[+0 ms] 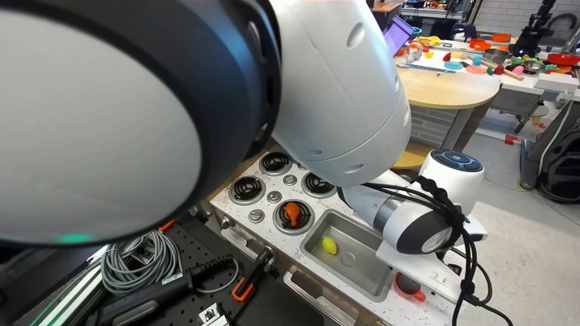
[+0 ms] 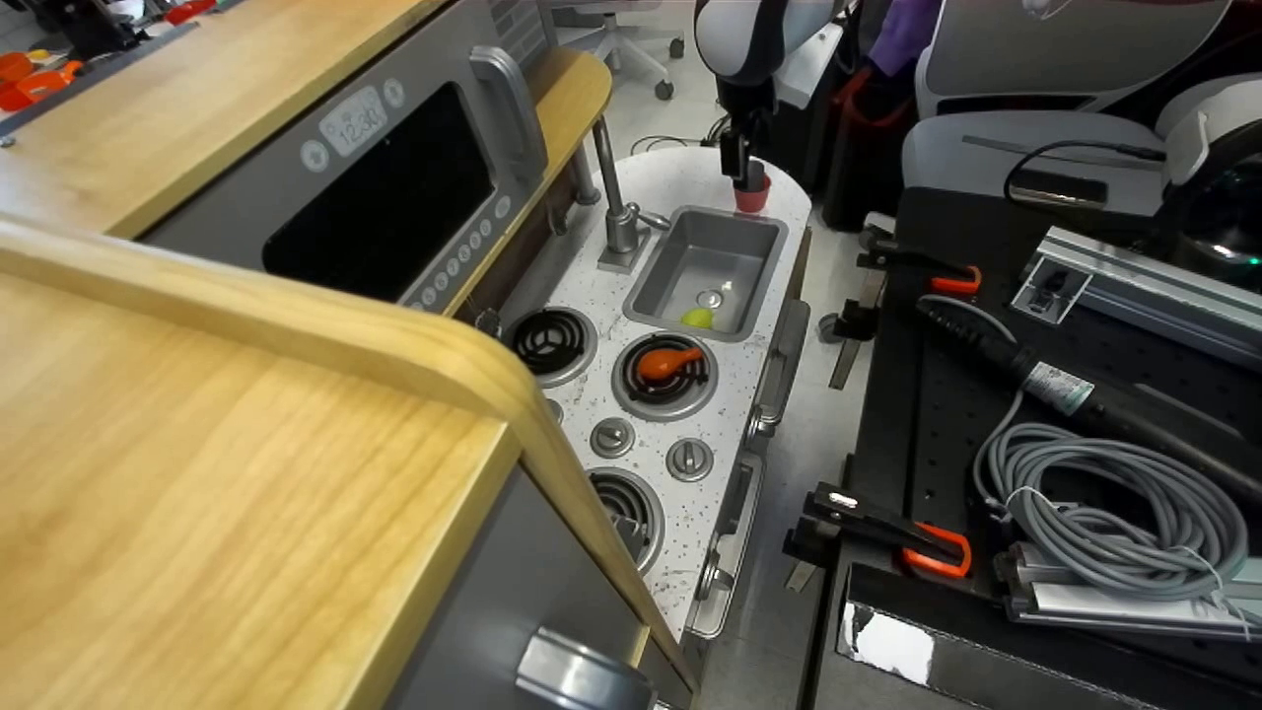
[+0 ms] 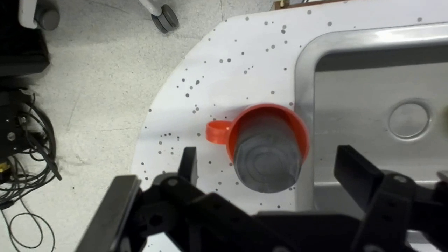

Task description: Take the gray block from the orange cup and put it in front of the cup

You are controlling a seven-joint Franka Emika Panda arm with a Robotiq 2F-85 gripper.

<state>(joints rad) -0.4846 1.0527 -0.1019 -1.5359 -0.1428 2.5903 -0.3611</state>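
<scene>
The orange cup (image 3: 297,129) stands upright on the speckled white counter beside the sink's edge, its handle pointing away from the sink. It also shows in both exterior views (image 1: 410,295) (image 2: 751,201). The gray block (image 3: 267,164), a thick cylinder-like piece, stands inside the cup and sticks up above its rim; its top shows in both exterior views (image 1: 407,284) (image 2: 756,176). My gripper (image 3: 267,157) is open and empty above the cup. In the wrist view, one finger is on each side of the block, apart from it. In an exterior view the gripper (image 2: 737,163) is just over the cup.
A metal sink (image 3: 304,87) borders the cup; a yellow-green lemon (image 2: 698,318) lies in it. A faucet (image 2: 621,229) rises at the sink's side. An orange drumstick-like toy (image 2: 663,364) lies on a burner. The counter's rounded edge (image 3: 164,84) is close to the cup's handle side.
</scene>
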